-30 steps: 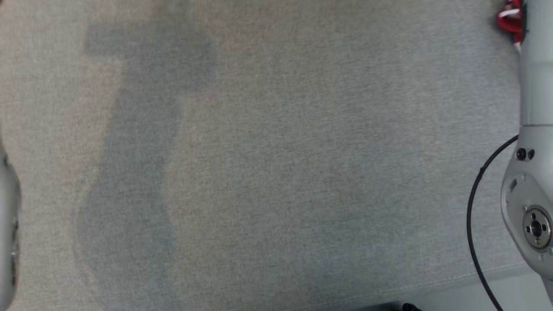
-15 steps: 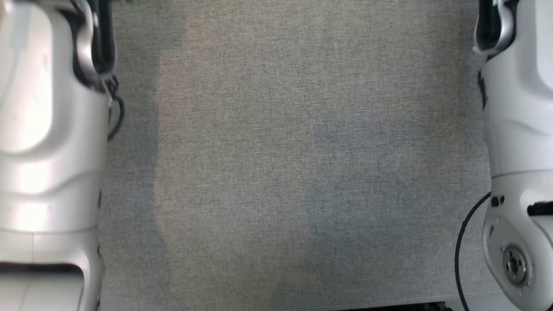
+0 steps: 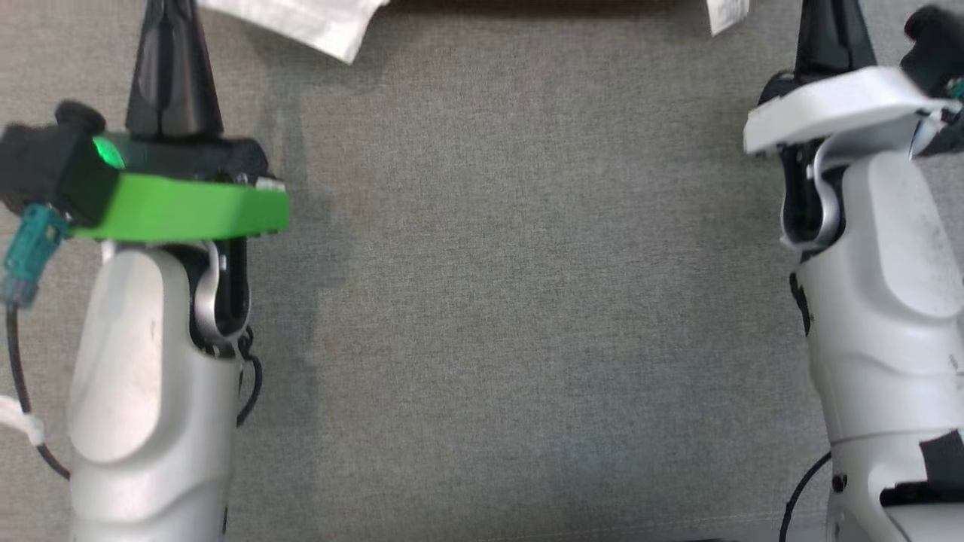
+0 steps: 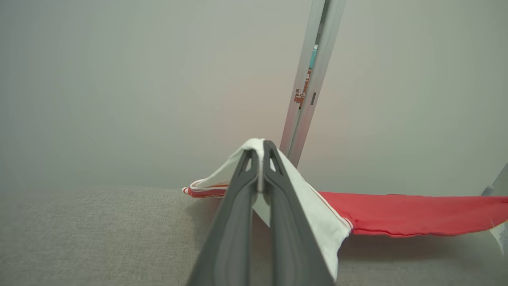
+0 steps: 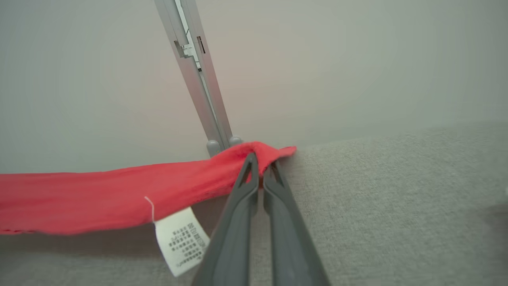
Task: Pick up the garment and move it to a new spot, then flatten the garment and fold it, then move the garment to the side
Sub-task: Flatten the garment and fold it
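The garment is red with a white part, and it hangs stretched between my two grippers just above the grey fabric surface [image 3: 527,301]. My left gripper [image 4: 262,143] is shut on the white part [image 4: 317,206], and the red part [image 4: 416,214] runs off to the right. My right gripper [image 5: 260,158] is shut on a red corner [image 5: 119,198], with a white care label [image 5: 180,238] dangling below. In the head view both grippers point up, left gripper [image 3: 170,30] and right gripper [image 3: 828,30], with white cloth [image 3: 301,22] at the top edge.
A pale wall rises behind the surface, with a grey metal post [image 4: 309,79] standing at the far edge, post [image 5: 198,79] just beyond the garment. My pale forearms [image 3: 151,391] flank the wide grey surface on either side.
My arms have moved down, so both forearms, then the grippers and the garment's white edge, have come into the picture. Both grippers stay shut.
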{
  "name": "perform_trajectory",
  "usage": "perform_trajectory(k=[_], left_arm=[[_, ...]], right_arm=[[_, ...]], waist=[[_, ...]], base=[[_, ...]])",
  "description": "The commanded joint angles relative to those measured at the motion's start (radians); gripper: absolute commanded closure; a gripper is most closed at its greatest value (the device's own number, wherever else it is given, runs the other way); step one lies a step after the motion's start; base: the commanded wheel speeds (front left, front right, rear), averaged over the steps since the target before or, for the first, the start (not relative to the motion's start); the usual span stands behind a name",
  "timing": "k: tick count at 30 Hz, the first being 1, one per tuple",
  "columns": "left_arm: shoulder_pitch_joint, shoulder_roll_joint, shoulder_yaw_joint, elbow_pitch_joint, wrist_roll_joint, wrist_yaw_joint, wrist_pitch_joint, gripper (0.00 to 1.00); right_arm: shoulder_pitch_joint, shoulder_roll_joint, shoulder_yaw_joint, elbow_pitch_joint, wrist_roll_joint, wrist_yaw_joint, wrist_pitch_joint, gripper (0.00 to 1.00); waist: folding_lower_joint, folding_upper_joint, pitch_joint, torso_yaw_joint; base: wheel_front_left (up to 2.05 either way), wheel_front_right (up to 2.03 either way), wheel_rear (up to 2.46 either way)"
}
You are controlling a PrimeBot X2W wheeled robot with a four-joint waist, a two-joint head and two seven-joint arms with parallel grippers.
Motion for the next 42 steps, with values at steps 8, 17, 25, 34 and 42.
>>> perform_trajectory(k=[8,17,25,34,42], left_arm=[[0.349,-0.023,0.025,-0.149,-0.005,-0.007,-0.003,1.00],[0.650,-0.030,-0.033,-0.266,0.002,0.041,0.010,1.00],[0.833,-0.032,-0.069,-0.370,-0.020,0.083,0.076,1.00],[0.840,-0.033,-0.103,-0.297,-0.041,0.080,0.096,1.00],[0.761,-0.033,-0.102,-0.182,-0.051,0.071,0.075,1.00]], right_arm=[[0.295,0.001,0.020,-0.122,0.088,-0.002,-0.003,1.00],[0.617,0.001,0.013,-0.279,0.135,-0.002,-0.002,1.00],[0.811,0.002,-0.002,-0.419,0.143,-0.002,0.066,1.00],[0.834,0.002,0.016,-0.339,0.178,-0.001,0.079,1.00],[0.762,0.003,0.036,-0.227,0.209,-0.001,0.047,1.00]], waist=[[0.0000,0.0000,-0.273,-0.007],[0.0000,0.0000,-0.409,0.026],[0.0000,0.0000,-0.449,0.031],[0.0000,0.0000,-0.419,0.017],[0.0000,0.0000,-0.376,0.003]], base=[[0.00,0.00,0.00],[0.00,0.00,0.00],[0.00,0.00,0.00],[0.00,0.00,0.00],[0.00,0.00,0.00]])
